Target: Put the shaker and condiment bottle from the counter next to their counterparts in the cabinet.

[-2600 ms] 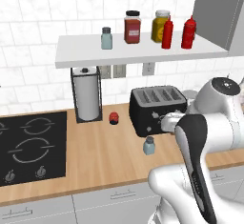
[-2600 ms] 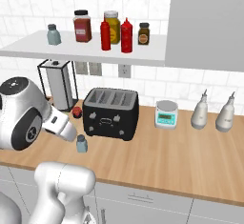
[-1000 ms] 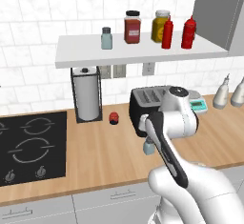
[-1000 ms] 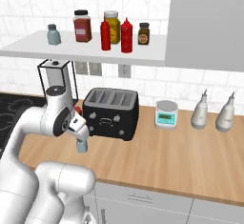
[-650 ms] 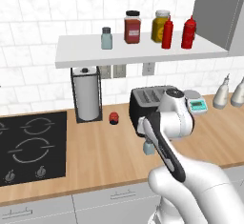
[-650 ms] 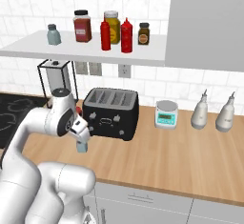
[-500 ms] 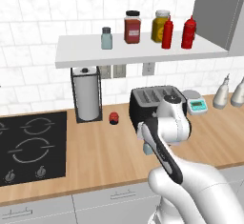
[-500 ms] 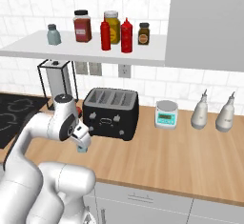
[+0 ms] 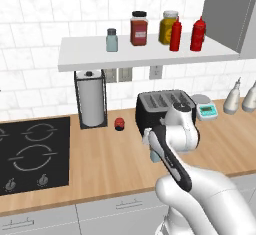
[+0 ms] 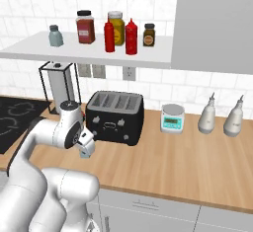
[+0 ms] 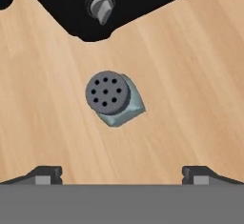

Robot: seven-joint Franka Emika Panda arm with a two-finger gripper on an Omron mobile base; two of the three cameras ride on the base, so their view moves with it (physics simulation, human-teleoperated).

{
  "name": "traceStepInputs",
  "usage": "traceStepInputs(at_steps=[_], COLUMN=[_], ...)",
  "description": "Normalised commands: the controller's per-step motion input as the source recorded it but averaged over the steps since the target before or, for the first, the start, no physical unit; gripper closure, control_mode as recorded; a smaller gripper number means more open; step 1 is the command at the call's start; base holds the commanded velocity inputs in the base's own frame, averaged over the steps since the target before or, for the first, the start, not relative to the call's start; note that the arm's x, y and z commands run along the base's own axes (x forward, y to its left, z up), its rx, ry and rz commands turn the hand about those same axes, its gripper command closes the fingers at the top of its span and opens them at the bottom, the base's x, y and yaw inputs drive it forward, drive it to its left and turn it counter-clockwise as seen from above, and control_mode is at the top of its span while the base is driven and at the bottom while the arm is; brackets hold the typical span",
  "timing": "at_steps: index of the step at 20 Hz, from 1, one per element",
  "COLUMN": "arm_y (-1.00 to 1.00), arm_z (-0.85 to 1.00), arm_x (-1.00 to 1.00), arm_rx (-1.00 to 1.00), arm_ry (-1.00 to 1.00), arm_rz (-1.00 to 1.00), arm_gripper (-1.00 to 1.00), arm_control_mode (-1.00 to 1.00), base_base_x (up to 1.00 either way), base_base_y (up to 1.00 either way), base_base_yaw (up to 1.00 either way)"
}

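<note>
My pincer hangs spread wide above the small pale blue-grey shaker with a dark perforated cap, which stands on the light-wood counter at six o'clock from the black toaster, but I still have to shift a little before I can drop straight over it.

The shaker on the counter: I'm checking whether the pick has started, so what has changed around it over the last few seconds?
The arm swung in from the right and lowered its open gripper over the shaker in front of the toaster. Nothing has been grasped yet. The shaker stands where it did on the counter, and the bottles and jars on the cabinet are unmoved.
</note>
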Motion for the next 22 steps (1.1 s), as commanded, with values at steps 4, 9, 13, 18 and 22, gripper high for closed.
traceStepInputs(at_steps=[4,9,13,18,22], arm_y=[0.00,0.06,-0.01,-0.04,0.00], arm_z=[-0.01,-0.16,-0.32,-0.34,-0.16], arm_x=[0.42,0.13,0.19,0.25,0.00], arm_rx=[-0.01,-0.01,0.00,0.00,0.03], arm_ry=[0.00,0.00,0.00,0.00,0.00], arm_rz=[0.00,-0.01,0.00,0.00,0.00], arm_gripper=[-1.00,-1.00,-1.00,-1.00,-1.00], arm_control_mode=[-1.00,-1.00,-1.00,-1.00,-1.00], base_base_x=[0.00,0.00,0.00,0.00,0.00], base_base_y=[0.00,0.00,0.00,0.00,0.00], base_base_yaw=[0.00,0.00,0.00,0.00,0.00])
